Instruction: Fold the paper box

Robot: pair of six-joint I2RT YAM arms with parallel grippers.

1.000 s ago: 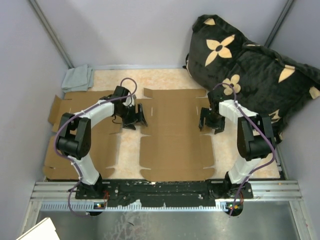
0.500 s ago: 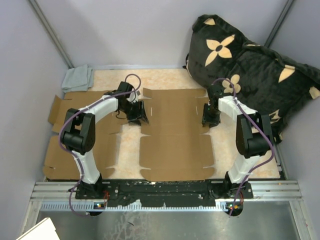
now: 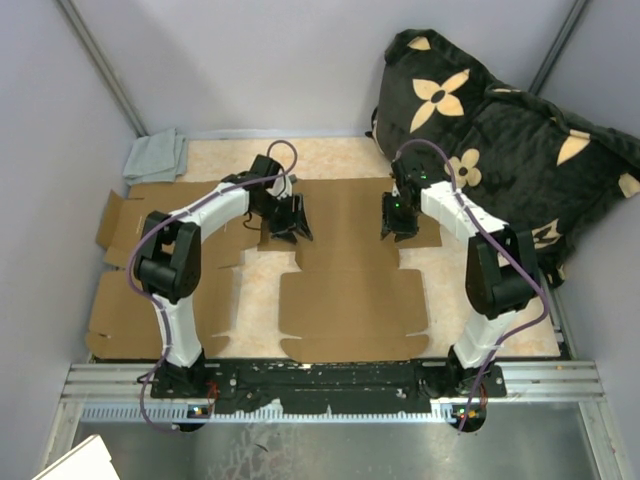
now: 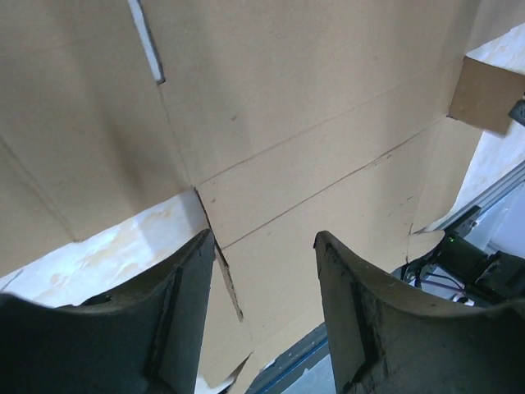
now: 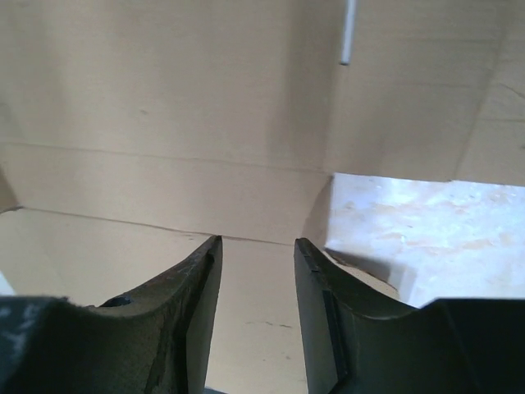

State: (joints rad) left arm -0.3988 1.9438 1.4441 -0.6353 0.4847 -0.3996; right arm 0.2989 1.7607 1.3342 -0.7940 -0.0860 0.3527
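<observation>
A flat brown cardboard box blank lies unfolded on the table. My left gripper hangs over the blank's far left part, open and empty; its wrist view shows the cardboard with crease lines and a slit between the fingers. My right gripper hangs over the far right part, open and empty; its wrist view shows the cardboard and a notch of bare table.
A second flat cardboard blank lies at the left. A grey cloth sits at the far left corner. A black flowered cushion leans at the far right. A metal rail runs along the near edge.
Both grippers have moved away from me and inward, from beside the blank's side edges to above its far panel. Neither has taken hold of anything.
</observation>
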